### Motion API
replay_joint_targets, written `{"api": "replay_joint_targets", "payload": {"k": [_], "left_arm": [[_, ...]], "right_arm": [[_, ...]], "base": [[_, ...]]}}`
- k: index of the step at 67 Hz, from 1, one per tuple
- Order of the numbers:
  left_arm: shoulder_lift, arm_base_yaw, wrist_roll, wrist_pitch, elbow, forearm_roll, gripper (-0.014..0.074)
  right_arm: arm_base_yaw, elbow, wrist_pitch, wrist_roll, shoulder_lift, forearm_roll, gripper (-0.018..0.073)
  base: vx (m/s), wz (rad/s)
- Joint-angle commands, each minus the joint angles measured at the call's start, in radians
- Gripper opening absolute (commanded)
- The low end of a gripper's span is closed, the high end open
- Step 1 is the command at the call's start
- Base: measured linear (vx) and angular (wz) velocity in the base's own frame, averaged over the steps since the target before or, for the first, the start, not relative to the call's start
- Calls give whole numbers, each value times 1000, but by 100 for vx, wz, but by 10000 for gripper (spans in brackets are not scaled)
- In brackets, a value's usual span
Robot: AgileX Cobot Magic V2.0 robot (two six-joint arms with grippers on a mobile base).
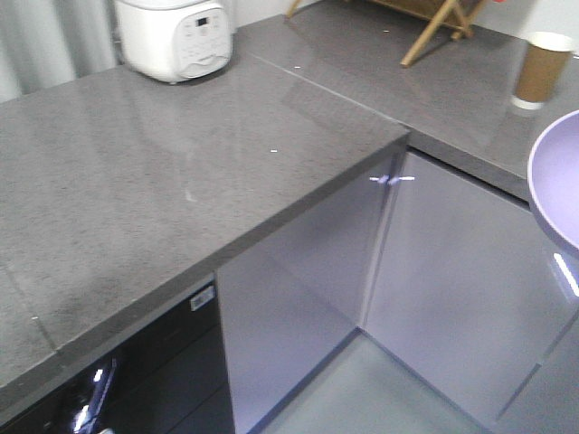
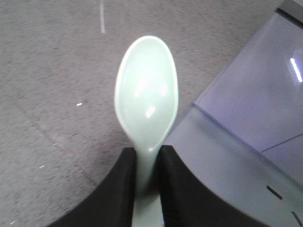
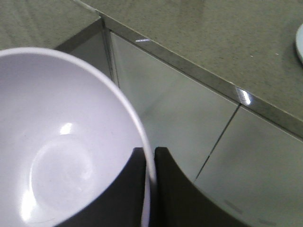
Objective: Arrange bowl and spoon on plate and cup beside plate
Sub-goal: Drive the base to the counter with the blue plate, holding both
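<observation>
Left gripper point(image 2: 147, 158): jaws clenched on the handle of the mint-green spoon point(image 2: 147, 92). Spoon's scoop faces up and sticks out fwd, held in the air above the grey worktop point(image 2: 52, 71) near its edge, w/ a cabinet door point(image 2: 255, 94) off to the right.

Right gripper point(image 3: 150, 158): jaws grasping the rim of the lavender bowl point(image 3: 61, 142), one inside the wall, one outside. Bowl is airborne in front of the cabinet doors, inside empty. In the front view only its edge shows at far right.

Brown paper cup point(image 1: 541, 68) stands upright on the back worktop, top right, well apart from the bowl. Only a sliver of the pale plate point(image 3: 300, 45) shows, at the right edge of the right wrist view, lying on the worktop.

Also: white rice cooker point(image 1: 176, 36) at back left, wooden rack point(image 1: 443, 23) at top, black appliance point(image 1: 136, 380) under the worktop, lower left.
</observation>
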Motion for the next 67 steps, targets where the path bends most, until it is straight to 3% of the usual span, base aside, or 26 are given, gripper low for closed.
{"api": "replay_joint_targets", "payload": {"k": [1, 67], "left_arm": [[-10, -4, -9, -56, -22, 0, -6], [-10, -4, -9, -56, -22, 0, -6]], "right_arm": [[-3, -26, -67, -3, -8, -14, -6], [-3, -26, -67, -3, -8, -14, -6]], "base": [[-5, -46], [3, -46]]}}
